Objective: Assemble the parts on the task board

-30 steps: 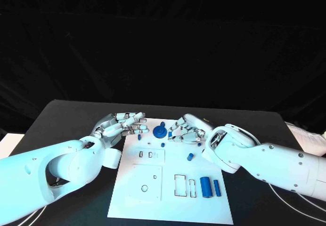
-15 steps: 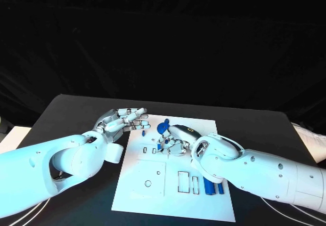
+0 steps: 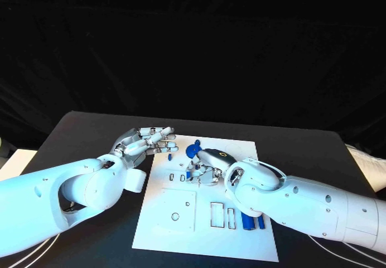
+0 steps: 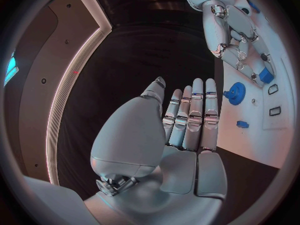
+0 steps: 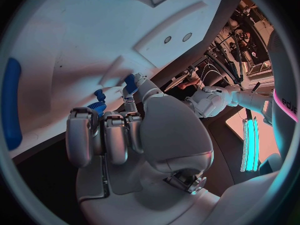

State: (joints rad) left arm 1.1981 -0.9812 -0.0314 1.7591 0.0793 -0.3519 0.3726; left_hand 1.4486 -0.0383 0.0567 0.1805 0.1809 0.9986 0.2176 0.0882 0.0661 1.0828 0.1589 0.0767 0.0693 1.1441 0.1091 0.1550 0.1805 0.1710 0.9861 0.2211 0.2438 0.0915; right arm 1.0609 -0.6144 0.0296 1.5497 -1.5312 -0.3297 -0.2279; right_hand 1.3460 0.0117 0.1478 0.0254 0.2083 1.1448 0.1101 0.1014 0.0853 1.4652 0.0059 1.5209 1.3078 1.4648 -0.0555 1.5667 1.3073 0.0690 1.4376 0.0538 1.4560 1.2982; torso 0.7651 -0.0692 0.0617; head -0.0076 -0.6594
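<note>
Right hand (image 3: 206,167) (fingers curled) holds small blue block (image 3: 193,151).

Our left arm comes in from about eight o'clock, and our left hand (image 3: 147,140) hovers at roughly ten o'clock of centre, fingers held straight and close together, holding nothing; the wrist view shows the left hand (image 4: 181,120) flat and extended. Our right arm sweeps in from four o'clock. Our right hand (image 3: 207,165) sits near centre, palm down, fingers (image 5: 103,135) curled downward; it grips a small blue block.
</note>
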